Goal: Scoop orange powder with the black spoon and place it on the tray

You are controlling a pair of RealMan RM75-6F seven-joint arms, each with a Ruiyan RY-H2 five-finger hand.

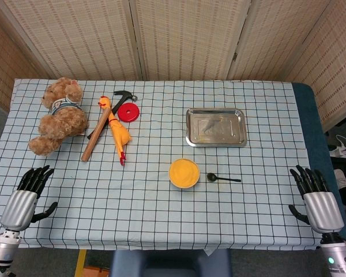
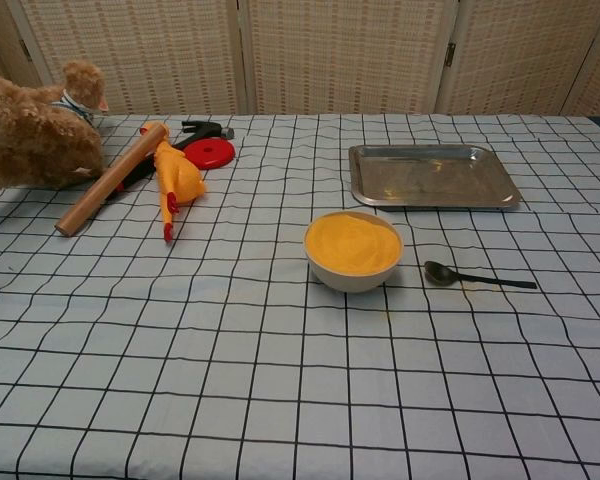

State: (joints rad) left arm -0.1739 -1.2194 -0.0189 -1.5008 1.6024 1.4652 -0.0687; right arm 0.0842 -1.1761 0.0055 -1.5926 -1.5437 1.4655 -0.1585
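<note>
Nothing of the task is begun yet, as I judge it: the black spoon [image 1: 222, 178] lies flat on the checked tablecloth [image 1: 132, 213] and no hand touches it. The right hand [image 1: 316, 198] is held above the near right edge of the table, palm down, fingers spread and holding nothing. The left hand [image 1: 26, 199] is held in the same way above the near left edge, fingers apart and empty. Both hands show only in the head view.

From the right hand, the spoon is to its left and a little further out on the table, with the handle pointing toward that hand and the small scoop end pointing away, toward the bowl [image 2: 353, 252]. The bowl stands just beside the scoop end, full of orange powder [image 1: 184, 172]. The tray [image 1: 215, 127] is beyond the spoon, further from the right hand, and looks bare. From the left hand, all three things are well apart, far to its right.

The step in hand is therefore the first one, to take the spoon. I think the right hand is the natural one for it. The handle is thin and lies flat on the cloth, so the next move calls for a careful pinch at the near end of the handle. The cloth may wrinkle under the fingers, and the bowl is close enough to be pushed.
</note>
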